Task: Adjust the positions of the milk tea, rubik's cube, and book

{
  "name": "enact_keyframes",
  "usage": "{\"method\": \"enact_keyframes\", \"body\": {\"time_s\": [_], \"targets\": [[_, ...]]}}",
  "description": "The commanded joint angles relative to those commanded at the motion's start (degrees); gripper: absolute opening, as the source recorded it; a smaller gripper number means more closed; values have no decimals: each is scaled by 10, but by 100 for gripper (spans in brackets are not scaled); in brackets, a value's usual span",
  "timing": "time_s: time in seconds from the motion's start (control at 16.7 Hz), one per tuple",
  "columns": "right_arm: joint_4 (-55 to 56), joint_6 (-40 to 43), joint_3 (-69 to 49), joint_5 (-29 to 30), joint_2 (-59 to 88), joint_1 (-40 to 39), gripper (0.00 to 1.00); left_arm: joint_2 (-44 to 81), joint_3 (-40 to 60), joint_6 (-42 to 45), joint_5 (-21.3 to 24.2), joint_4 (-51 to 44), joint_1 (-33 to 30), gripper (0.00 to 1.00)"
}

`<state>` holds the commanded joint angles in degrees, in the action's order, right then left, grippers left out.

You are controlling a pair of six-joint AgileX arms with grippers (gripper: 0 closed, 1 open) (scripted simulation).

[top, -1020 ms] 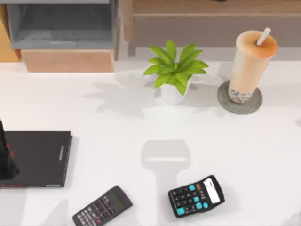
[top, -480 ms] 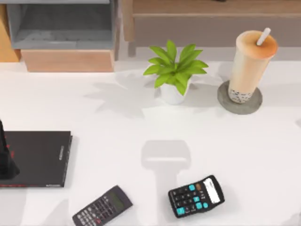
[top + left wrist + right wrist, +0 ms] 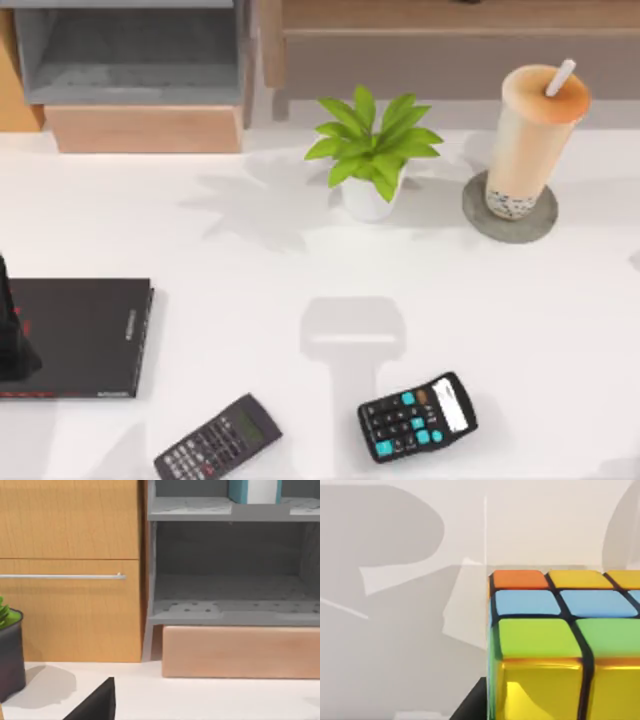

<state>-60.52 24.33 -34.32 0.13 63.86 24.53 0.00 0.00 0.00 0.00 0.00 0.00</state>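
The milk tea [image 3: 530, 140] is a tall tapered clear cup of peach-beige drink. Dark pearls lie at its base, and it has an orange-tan lid and a white straw. It stands upright on a grey coaster [image 3: 475, 215], just to the right of the plant [image 3: 370, 150] in the top view.

The cube [image 3: 560, 645] comes very close in the right wrist view, resting on the white table [image 3: 250, 260]. Its tiles are orange, yellow, blue and green between black seams, with a glossy yellow face below. I cannot place it against the plant, and I cannot tell whether the right gripper is open, closed or holding it.

The book [image 3: 255, 490] shows in the left wrist view, teal cover beside pale page edges. It stands upright on an upper board of the grey shelf [image 3: 230, 510], which stands to the back-left of the plant. That view also takes in a wooden cabinet [image 3: 70, 570] beside the shelf and a dark pot [image 3: 10, 650].

From above, a black book [image 3: 85, 335] lies flat to the front-left of the plant. Two calculators [image 3: 218, 438] [image 3: 417, 417] lie in front of the plant. The left arm [image 3: 10, 335] is a dark shape over the black book's left end. I cannot tell whether the left gripper is open or closed.
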Motion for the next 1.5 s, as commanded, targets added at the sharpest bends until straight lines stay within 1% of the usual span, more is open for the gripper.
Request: {"method": "enact_keyframes", "body": {"time_s": [0.12,0.36,0.48,0.6,0.78,1.14,1.32,1.5], "targets": [[-16,0,-11,0,-6,0,0,0,0,0,0,0,0,100],[-13,-1,-11,0,-3,-1,0,0,0,0,0,0,0,100],[5,-11,-29,-2,4,-20,0,0,0,0,0,0,0,100],[49,-32,-71,2,24,-63,0,0,0,0,0,0,0,100],[160,-74,-167,27,78,-160,0,0,0,0,0,0,0,100],[486,-178,-389,114,202,-359,0,0,0,0,0,0,0,100],[598,-218,-456,158,242,-410,0,0,0,0,0,0,0,100],[656,-245,-491,191,264,-425,0,0,0,0,0,0,0,100]]}}
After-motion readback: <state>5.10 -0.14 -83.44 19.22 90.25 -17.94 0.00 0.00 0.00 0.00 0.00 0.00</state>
